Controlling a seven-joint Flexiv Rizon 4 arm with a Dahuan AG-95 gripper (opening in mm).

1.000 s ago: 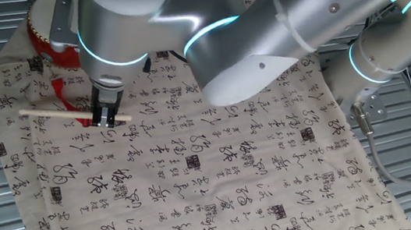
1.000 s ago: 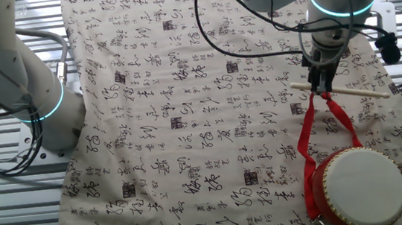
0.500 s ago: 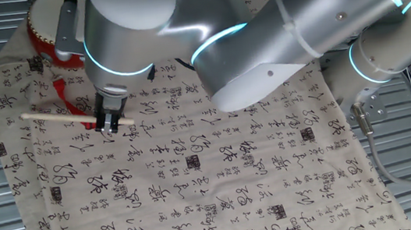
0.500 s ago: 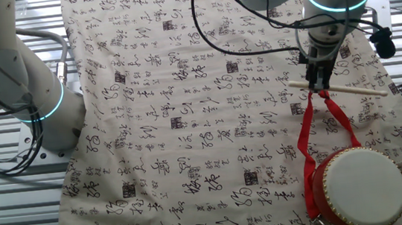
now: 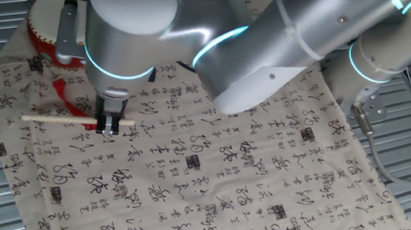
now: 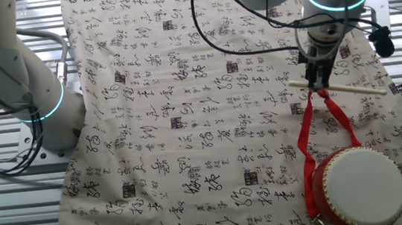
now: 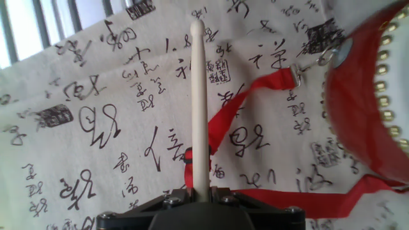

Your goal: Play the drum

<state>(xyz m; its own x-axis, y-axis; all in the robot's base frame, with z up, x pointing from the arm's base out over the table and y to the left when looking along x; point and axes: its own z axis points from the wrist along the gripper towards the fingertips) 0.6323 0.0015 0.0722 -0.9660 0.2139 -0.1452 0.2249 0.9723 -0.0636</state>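
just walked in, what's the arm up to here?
The gripper is a little above the cloth-covered table, shut on the thin wooden stick near one of its ends. The stick is held over the drum's red strap, roughly level. The drum sits apart near the cloth's corner, untouched. So the stick is grasped, but no strike on the drum yet.

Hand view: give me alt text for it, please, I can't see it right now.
The hand grips a pale wooden stick that points away over a calligraphy-printed cloth. The red drum sits at the right, its red strap looping under the stick.
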